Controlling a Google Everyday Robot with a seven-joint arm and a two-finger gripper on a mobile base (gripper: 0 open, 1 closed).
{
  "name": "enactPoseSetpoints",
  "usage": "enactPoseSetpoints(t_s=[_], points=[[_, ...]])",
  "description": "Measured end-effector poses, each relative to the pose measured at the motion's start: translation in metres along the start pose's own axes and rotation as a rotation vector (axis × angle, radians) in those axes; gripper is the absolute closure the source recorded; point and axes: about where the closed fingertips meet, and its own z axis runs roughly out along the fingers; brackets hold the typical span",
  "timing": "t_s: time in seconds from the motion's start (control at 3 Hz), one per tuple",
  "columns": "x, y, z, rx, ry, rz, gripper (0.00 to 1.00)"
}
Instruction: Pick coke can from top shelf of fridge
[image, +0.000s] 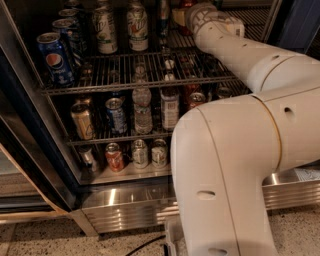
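The fridge (30, 150) stands open with its wire racks showing. My white arm reaches over the top shelf (115, 85) at its right side. The gripper (183, 14) is at the arm's tip by the picture's top edge, mostly hidden behind the wrist. A small bit of red (187, 3) shows right at the gripper; I cannot tell whether it is the coke can. No other deep-red can shows on the top shelf.
On the top shelf stand a blue Pepsi can (54, 59), two pale green-labelled cans (106, 31) and a dark bottle (163, 15). A red can (194, 98) sits on the middle shelf and an orange-red can (115, 157) on the bottom. My arm's bulky elbow (225, 170) fills the lower right.
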Motion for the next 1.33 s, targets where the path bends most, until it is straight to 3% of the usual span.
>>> enactPoseSetpoints(t_s=[0.67, 1.33], points=[[0.000, 0.023, -0.016, -0.050, 0.005, -0.004, 0.26], [0.000, 0.024, -0.016, -0.050, 0.005, -0.003, 0.29]])
